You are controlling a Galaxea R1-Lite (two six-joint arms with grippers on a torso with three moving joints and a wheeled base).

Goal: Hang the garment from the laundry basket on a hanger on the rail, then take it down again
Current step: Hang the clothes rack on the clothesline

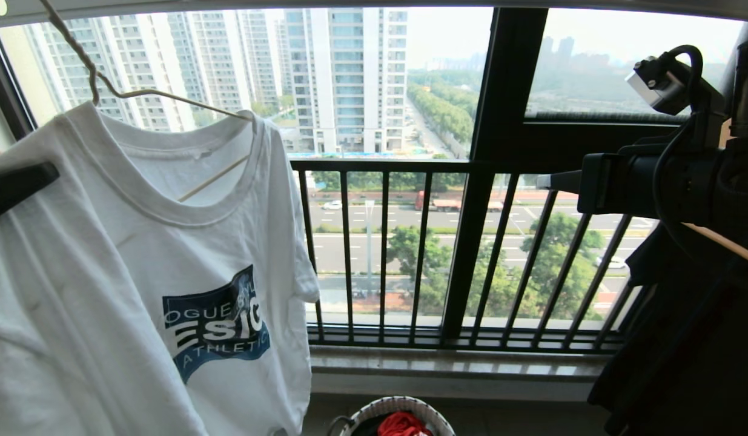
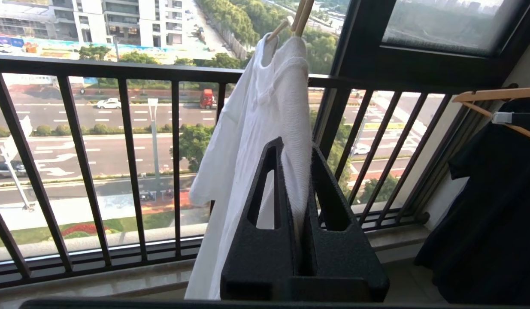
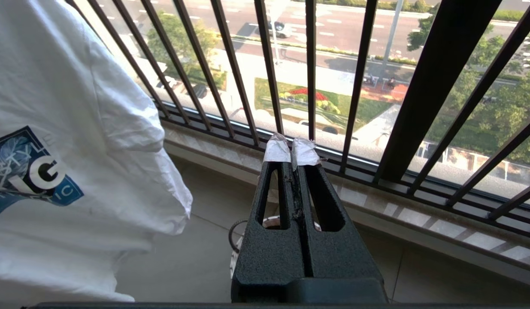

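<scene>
The white cotton T-shirt (image 1: 137,254) with a ribbed collar hangs on the thin beige wire hanger (image 1: 149,94). The left tool (image 2: 295,148) pinches its soft fabric. The right tool (image 3: 292,151), tape-tipped, is closed and empty. Below, the round white woven basket (image 1: 404,404) holds red cloth (image 1: 401,424).

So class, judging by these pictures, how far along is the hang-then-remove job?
Done: the white logo T-shirt hangs on the thin beige wire hanger, out of the round white woven basket. In hand: the left tool is shut on its fabric. The right tool is shut and empty. Left: letting go of the shirt.
</scene>
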